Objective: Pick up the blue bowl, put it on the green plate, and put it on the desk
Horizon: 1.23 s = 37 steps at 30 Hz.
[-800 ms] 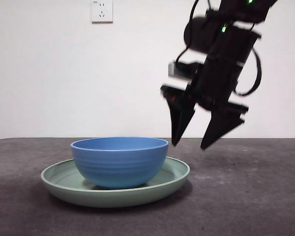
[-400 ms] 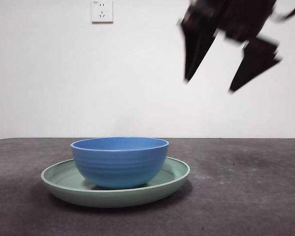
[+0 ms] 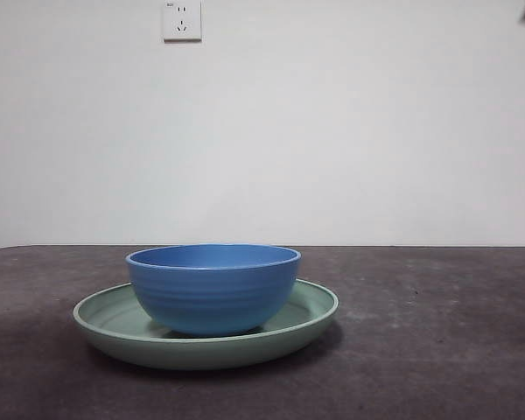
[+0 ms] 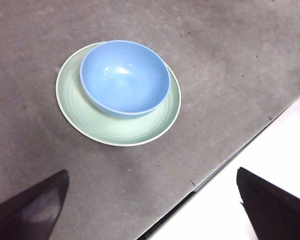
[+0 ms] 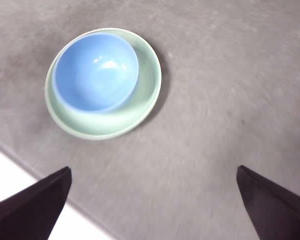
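Round ridged blue bowl (image 3: pixel 213 289) sits in wide pale-green plate (image 3: pixel 311 319) on dark grey matte surface (image 3: pixel 437 350); left tool (image 4: pixel 152 210) and right tool (image 5: pixel 152 200) spread wide, high above, empty.

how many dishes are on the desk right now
2: the blue bowl sits inside the green plate, which rests on the desk. No others are visible in any view.

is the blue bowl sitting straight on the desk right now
No, the blue bowl stands inside the green plate, which itself rests on the desk.
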Motion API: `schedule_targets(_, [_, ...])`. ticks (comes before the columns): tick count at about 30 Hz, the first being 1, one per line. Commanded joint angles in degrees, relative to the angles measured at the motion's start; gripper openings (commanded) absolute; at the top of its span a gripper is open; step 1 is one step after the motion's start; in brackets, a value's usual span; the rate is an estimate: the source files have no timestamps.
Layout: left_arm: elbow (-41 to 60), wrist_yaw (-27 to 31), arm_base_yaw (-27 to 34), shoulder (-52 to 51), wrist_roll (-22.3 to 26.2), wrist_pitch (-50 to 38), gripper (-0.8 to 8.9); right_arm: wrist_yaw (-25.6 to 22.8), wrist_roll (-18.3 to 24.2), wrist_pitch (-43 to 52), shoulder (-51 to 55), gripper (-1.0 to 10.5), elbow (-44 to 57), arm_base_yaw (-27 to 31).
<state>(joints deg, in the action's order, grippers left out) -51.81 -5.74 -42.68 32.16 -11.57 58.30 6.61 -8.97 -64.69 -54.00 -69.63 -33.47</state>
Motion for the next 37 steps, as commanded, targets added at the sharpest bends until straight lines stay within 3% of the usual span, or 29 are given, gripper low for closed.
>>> schedule_targets(1, [-1.18, 0.15, -0.57, 0.09, -1.11, 0.04, 7.19, -0.24, -2.64, -1.95, 3.89, 6.1, -0.98, -0.94])
schedule_targets(12, [-1.16, 0.17, -0.57, 0.11, 0.98, 0.39, 7.19, -0.70, -4.11, -10.40, 18.62, 6.1, -0.98, -1.22])
schedule_targets(21, [-1.16, 0.17, -0.57, 0.11, 0.59, 0.39, 7.10, -0.63, -3.91, -10.43, 21.99, 6.0, -0.98, -1.22])
schedule_targets(22, [-1.16, 0.17, -0.57, 0.11, 0.59, 0.39, 6.62, -0.57, -3.91, -10.60, 21.99, 5.5, -0.98, -1.22])
schedule_targets(23, [-1.16, 0.17, -0.57, 0.11, 0.70, 0.44, 5.08, -0.15, -3.91, -10.86, 21.99, 4.2, -0.96, -1.22])
schedule_targets(25, [-1.16, 0.17, -0.57, 0.11, 0.79, 0.50, 0.43, 0.24, -3.87, -11.04, 21.99, 0.9, -0.96, -1.22])
schedule_targets(26, [-1.16, 0.17, -0.57, 0.11, 0.50, 0.31, 0.30, 0.24, -3.85, -10.93, 21.99, -0.1, -0.94, -1.22])
schedule_targets(37, [-1.16, 0.17, -0.57, 0.11, 0.33, -0.50, 0.24, -0.70, -3.87, -10.75, 21.99, 0.2, -0.96, -1.22])
